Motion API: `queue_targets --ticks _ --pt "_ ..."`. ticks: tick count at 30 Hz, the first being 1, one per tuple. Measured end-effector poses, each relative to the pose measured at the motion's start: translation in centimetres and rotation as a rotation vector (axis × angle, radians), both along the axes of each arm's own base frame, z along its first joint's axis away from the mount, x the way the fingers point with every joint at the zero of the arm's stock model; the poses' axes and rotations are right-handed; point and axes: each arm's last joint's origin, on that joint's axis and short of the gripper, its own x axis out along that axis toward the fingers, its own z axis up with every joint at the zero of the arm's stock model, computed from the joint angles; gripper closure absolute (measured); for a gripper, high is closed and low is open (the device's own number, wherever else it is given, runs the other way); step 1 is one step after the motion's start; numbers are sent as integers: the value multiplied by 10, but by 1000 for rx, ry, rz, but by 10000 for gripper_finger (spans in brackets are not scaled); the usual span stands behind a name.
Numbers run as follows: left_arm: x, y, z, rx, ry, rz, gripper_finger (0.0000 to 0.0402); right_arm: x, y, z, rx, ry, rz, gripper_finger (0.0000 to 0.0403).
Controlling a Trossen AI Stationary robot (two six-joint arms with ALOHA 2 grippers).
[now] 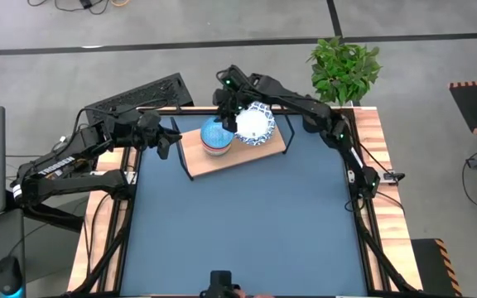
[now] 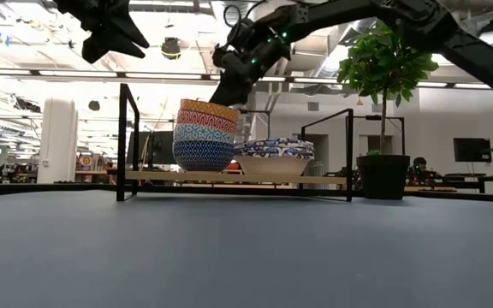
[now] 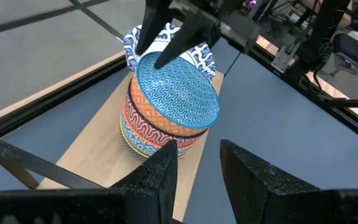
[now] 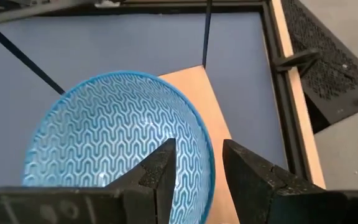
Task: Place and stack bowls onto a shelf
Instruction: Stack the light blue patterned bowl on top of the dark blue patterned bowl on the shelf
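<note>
A stack of small patterned bowls point(image 1: 216, 136) stands on the left part of the light-wood shelf point(image 1: 222, 163), and shows in the low view point(image 2: 204, 135). Its top bowl point(image 3: 178, 93) is light blue inside and orange outside. Beside it on the board sit the nested white bowls with blue-patterned rims point(image 1: 257, 124). My right gripper point(image 4: 199, 177) is open and points down over the top bowl, one finger inside its far rim point(image 4: 209, 163) and one outside. My left gripper point(image 1: 171, 136) is open and empty, raised just left of the shelf. My right gripper stands open over the top bowl's far rim point(image 3: 157, 59), coming from above. I cannot tell whether either finger touches it. The bowl sits tilted in the stack.
The shelf's black wire frame posts point(image 2: 127, 141) rise at its ends. A potted plant point(image 1: 344, 68) stands at the table's far right corner. A black panel point(image 1: 139, 98) lies beyond the far left edge. Bare blue tabletop point(image 1: 247, 232) lies in front of the shelf.
</note>
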Motion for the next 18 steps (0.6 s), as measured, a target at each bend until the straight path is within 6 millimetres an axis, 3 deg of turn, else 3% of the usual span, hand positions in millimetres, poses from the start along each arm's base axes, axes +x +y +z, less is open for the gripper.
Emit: queue_targets --ticks 12,18 --pt "0 0 0 2 2 4 295 5 -3 0 -21 -49 -6 246" --pt "0 0 0 2 2 4 295 6 3 26 -6 -174 -56 246"
